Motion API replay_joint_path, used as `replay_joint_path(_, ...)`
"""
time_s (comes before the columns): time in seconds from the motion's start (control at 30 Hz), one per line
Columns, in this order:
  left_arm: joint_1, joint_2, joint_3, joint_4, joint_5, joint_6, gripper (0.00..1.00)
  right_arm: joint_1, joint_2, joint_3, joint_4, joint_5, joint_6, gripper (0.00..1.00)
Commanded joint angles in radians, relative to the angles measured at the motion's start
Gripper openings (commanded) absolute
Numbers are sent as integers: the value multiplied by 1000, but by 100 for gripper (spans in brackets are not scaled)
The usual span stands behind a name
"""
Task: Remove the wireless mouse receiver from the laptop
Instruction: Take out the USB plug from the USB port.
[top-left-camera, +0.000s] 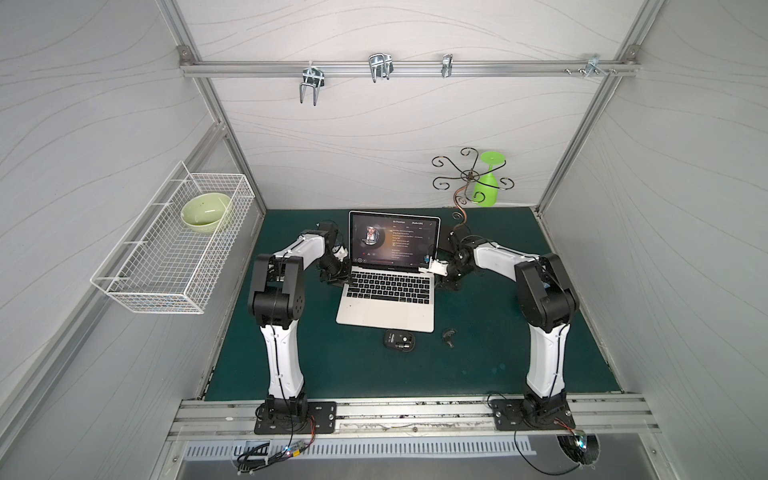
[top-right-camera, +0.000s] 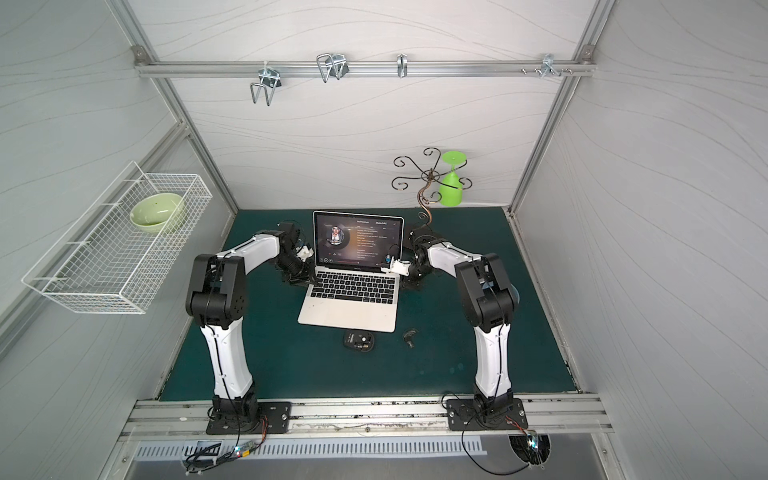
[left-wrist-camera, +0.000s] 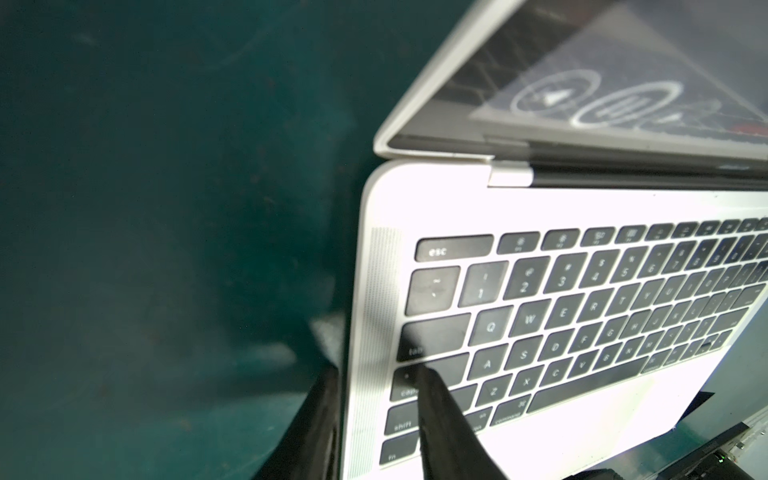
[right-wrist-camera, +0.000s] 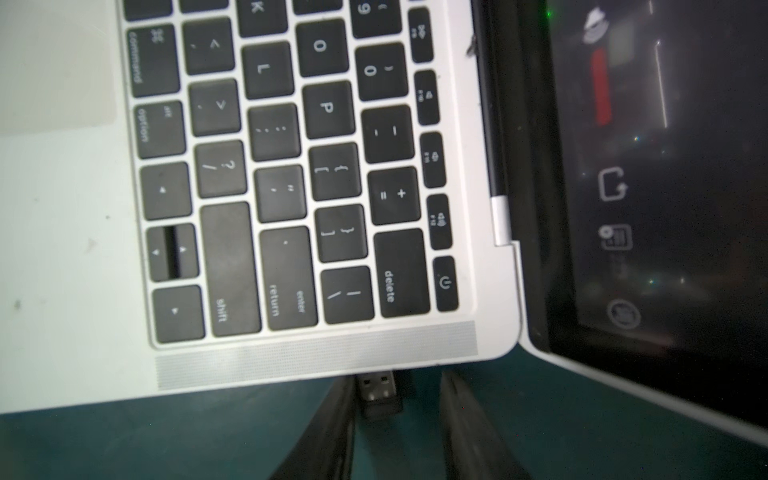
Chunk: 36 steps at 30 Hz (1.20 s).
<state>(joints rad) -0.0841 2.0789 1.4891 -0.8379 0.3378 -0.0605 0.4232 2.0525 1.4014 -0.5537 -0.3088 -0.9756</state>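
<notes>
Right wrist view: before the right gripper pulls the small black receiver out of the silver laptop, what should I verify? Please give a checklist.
1. The small black wireless receiver sits between the right gripper fingers: ok.
2. Jaws closed on it: not ok, a gap shows beside one finger.
3. Receiver seated in the slim silver laptop: cannot tell; metal plug shows.
4. The left gripper straddles the laptop's opposite edge: ok.
5. Left grip firm: cannot tell.

Bare green mat (top-left-camera: 353, 374) spreads before the laptop (top-left-camera: 384, 309), apart from a mouse (top-left-camera: 400, 340) and small dark object (top-left-camera: 449, 336); left arm (top-left-camera: 307, 245) and right arm (top-left-camera: 494, 255) crowd its sides.
</notes>
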Motion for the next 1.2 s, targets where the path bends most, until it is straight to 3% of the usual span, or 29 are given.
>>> replay_joint_path(0.0,6,45,0,9,9,-3,35,18,22,-15,-41,-25,1,25)
replay_joint_path(0.1,6,47,-4,8,4,-2,35,18,7,-47,-13,5,-2,10)
replay_joint_path(0.77,7,48,6,0,-2,-10,34,-43,-169,-196,77,72,66,6)
replay_joint_path(0.93,10,-26,6,9,103,-45,37,-16,-290,-221,84,54,144,6)
replay_joint_path(1.17,7,-298,-123,218,489,-251,48,118,-504,-230,50,56,251,7)
